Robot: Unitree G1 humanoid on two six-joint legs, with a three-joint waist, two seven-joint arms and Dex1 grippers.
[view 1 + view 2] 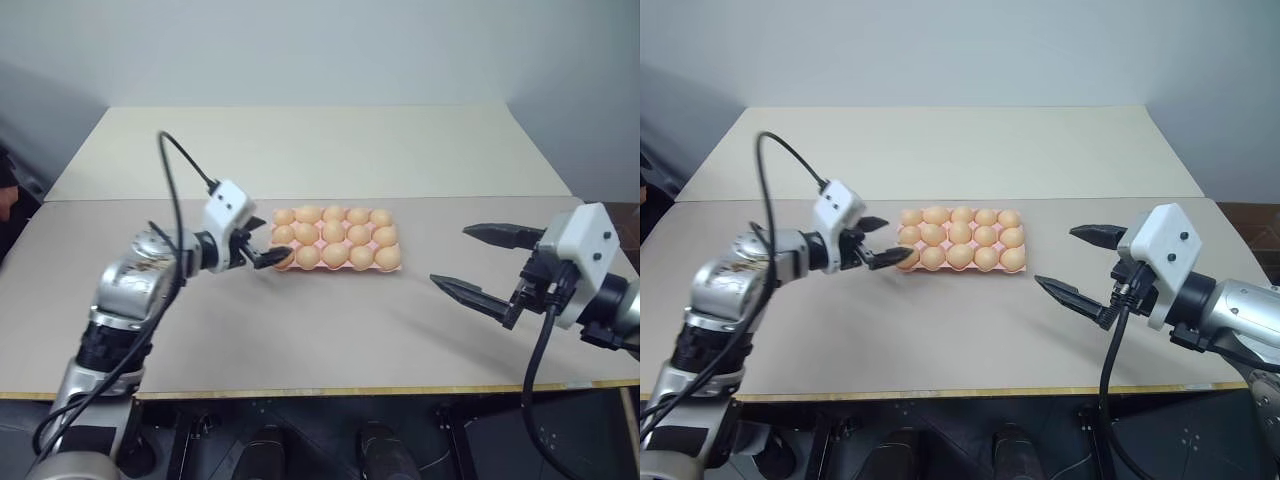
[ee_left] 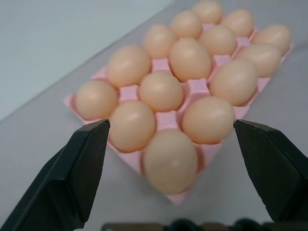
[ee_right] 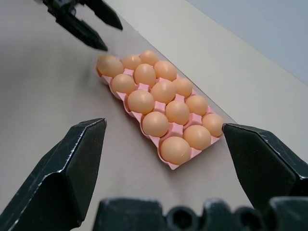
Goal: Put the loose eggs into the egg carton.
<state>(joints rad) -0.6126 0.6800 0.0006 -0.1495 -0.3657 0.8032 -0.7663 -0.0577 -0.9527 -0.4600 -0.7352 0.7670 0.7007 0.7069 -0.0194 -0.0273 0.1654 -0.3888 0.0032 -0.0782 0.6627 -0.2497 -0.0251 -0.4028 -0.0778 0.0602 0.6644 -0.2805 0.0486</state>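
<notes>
Fifteen eggs fill the egg carton mid-table, both grippers' jaws apart, yet the left gripper, just beside the corner egg, could knock it out.

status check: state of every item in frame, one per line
egg carton: flat on the table, all fifteen cups filled
eggs: seated in the cups, none loose on the table
left gripper: open, holding nothing, at the carton's near-left corner
right gripper: open, holding nothing, apart from the carton

No legible text, labels or numbers anywhere (plain surfaces throughout)
</notes>
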